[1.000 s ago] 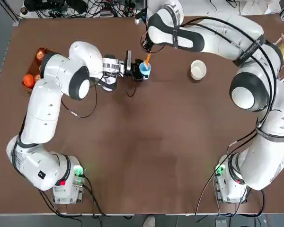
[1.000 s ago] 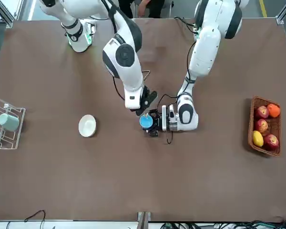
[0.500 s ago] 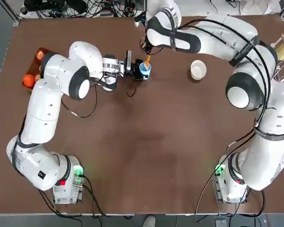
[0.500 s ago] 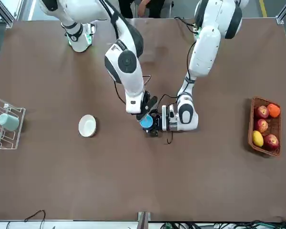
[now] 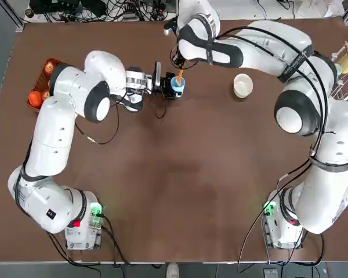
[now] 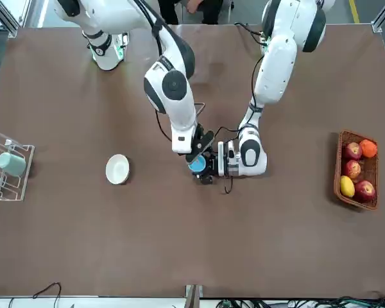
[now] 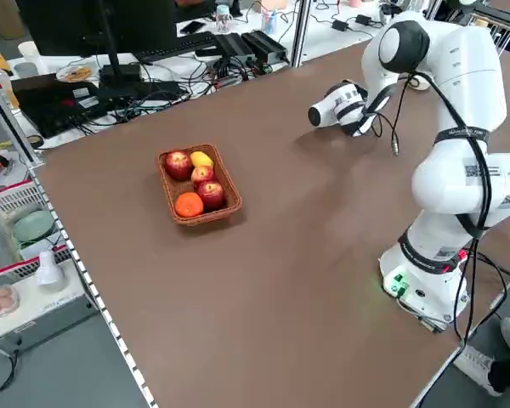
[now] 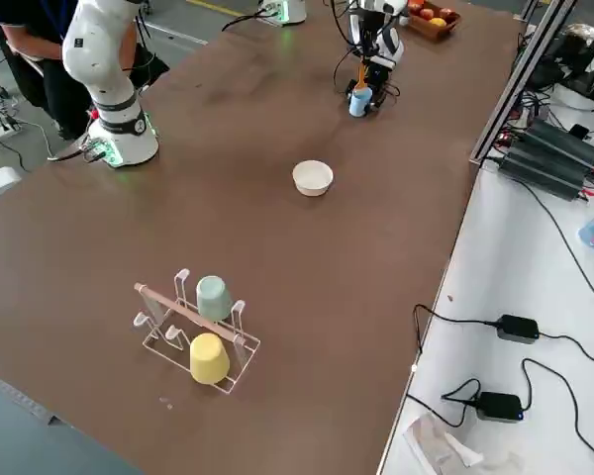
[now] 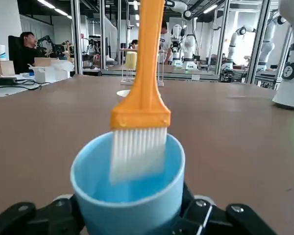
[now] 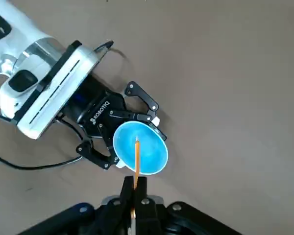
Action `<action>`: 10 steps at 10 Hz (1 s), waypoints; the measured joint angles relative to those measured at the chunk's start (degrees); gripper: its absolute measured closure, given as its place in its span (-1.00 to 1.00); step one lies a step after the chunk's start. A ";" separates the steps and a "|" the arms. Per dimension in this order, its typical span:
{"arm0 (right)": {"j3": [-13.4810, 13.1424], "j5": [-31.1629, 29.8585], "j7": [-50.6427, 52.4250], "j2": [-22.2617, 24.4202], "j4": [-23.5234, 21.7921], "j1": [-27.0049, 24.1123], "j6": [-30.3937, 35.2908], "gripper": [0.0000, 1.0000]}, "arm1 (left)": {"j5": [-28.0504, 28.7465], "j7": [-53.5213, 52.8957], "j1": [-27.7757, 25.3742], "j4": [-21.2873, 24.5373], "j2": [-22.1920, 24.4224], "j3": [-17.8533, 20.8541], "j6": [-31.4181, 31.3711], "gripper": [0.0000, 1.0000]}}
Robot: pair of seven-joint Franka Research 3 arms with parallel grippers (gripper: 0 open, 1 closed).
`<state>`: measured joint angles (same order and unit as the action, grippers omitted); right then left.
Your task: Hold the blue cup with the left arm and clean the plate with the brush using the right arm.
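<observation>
Blue cup (image 10: pixel 139 148) | clenched by left gripper (image 10: pixel 121 142) marked "ROBOTIQ" | right gripper (image 10: pixel 134 188) grasping brush (image 9: pixel 143 88)

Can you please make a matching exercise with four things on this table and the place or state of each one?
Things:
1. blue cup
2. brush
3. white bowl
4. fruit basket

Places or states:
A. alone on the bare table, touched by no arm
B. held at the handle by the right gripper, bristles inside the cup
C. clamped in the left gripper
D. at the table's edge on the robot's left side

Pairs: 1-C, 2-B, 3-A, 4-D
</observation>
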<state>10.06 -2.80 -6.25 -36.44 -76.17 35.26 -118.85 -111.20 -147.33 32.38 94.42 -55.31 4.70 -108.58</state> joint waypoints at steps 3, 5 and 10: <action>-0.36 -0.44 -0.26 -0.65 0.02 0.02 -0.54 0.90 | 0.00 0.00 0.00 0.00 0.00 0.00 0.00 -0.33; -0.66 -0.99 -0.36 -0.73 0.02 0.01 -0.54 0.90 | 0.00 0.00 0.00 0.00 0.00 0.00 0.00 -0.33; -0.75 -1.06 -3.99 -1.11 0.02 0.44 -1.31 0.90 | 0.00 0.00 0.01 0.00 0.00 0.00 0.00 -0.33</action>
<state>9.31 -3.86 -10.23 -37.55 -76.14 35.70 -120.16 -111.20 -147.33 32.39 94.41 -55.31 4.70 -108.58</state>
